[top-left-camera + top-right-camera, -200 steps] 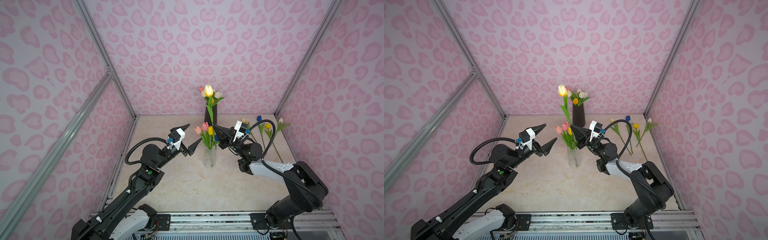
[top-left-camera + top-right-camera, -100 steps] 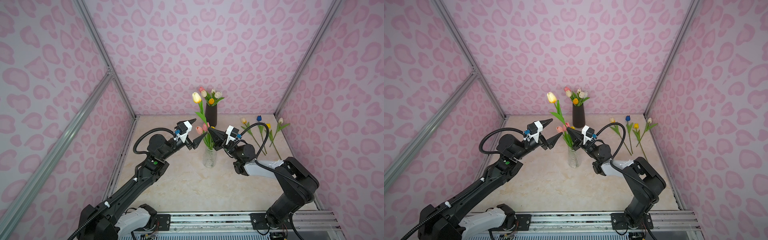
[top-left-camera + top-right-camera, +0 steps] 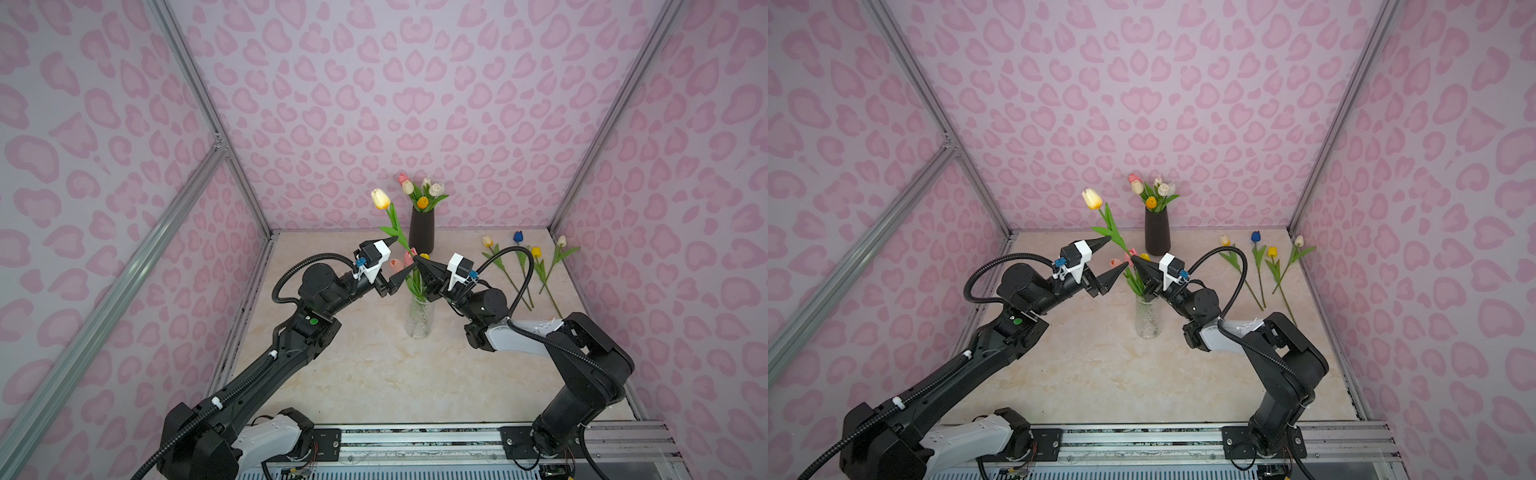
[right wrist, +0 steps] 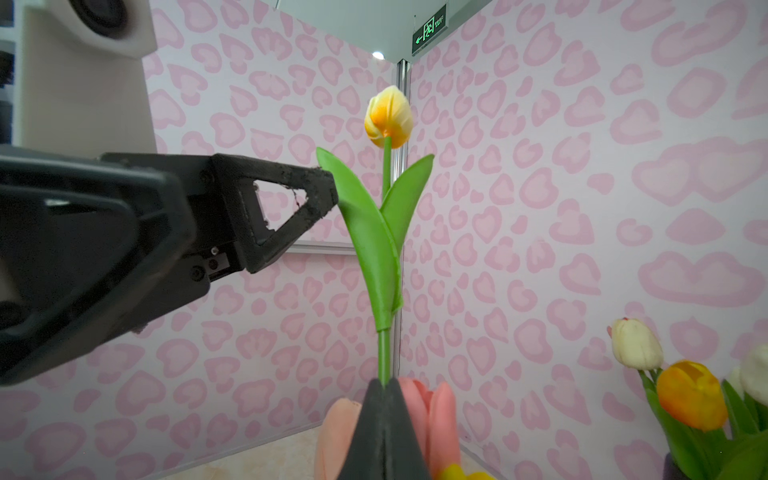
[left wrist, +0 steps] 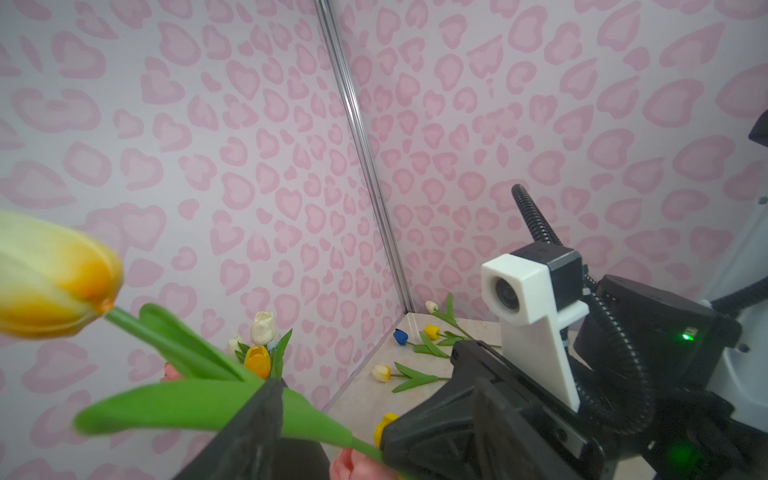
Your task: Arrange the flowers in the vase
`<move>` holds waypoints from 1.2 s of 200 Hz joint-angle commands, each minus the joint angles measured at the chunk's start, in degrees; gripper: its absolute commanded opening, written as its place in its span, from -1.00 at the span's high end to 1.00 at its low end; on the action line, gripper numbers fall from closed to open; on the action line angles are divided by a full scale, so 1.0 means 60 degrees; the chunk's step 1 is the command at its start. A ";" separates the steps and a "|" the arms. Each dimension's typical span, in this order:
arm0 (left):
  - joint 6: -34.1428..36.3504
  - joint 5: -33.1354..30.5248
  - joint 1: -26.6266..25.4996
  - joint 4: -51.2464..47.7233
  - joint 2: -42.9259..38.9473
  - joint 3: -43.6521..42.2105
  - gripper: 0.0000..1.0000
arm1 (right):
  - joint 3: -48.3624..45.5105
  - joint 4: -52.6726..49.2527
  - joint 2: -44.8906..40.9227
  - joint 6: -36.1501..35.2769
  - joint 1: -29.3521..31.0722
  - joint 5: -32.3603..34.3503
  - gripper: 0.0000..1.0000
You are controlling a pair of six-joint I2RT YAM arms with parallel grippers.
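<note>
Stem of yellow tulip clenched in right hand above glass vase — left hand released, fingertip at its leaf.

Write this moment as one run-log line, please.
right jaws: shut on yellow-white tulip stem | left jaws: open beside its leaf | tulip: raised above glass vase | table: four loose tulips

One black vase, one glass vase. Around thirteen tulips: one raised tulip, four loose tulips at right.
</note>
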 commanded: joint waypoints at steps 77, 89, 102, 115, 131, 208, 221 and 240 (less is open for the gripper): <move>-0.0582 -0.0338 0.0168 -0.0225 -0.0362 0.0259 -0.36 | 0.0134 0.0181 -0.0721 0.0394 0.0129 -0.0177 1.00; -0.0552 -0.0395 0.0168 -0.0290 -0.0373 0.0241 -0.36 | 0.0097 0.0178 -0.0730 0.0451 0.0130 -0.0065 1.00; -0.0455 -0.0353 0.0168 -0.0385 -0.0440 0.0187 -0.36 | -0.0087 0.0173 -0.0908 0.0445 0.0086 0.0050 1.00; -0.0393 -0.0332 0.0154 -0.0462 -0.0560 0.0087 -0.37 | -0.0303 0.0175 -0.1092 0.0414 0.0070 0.0162 1.00; -0.0352 -0.0432 0.0159 -0.0495 -0.0703 -0.0085 -0.37 | -0.0474 0.0190 -0.1192 0.0386 0.0076 0.0164 1.00; -0.0569 -0.1705 0.0166 -0.0759 -0.1052 -0.0387 -0.40 | -0.1082 0.0182 -0.1340 0.0173 0.0487 0.0254 1.00; -0.0738 -0.2247 0.0164 -0.1001 -0.1286 -0.0456 -0.41 | -0.1245 0.0186 -0.1296 0.0060 0.0631 0.0342 1.00; -0.1022 -0.2904 0.0168 -0.1243 -0.1841 -0.0714 -0.43 | -0.1527 0.0182 -0.1232 0.0006 0.0794 0.0416 1.00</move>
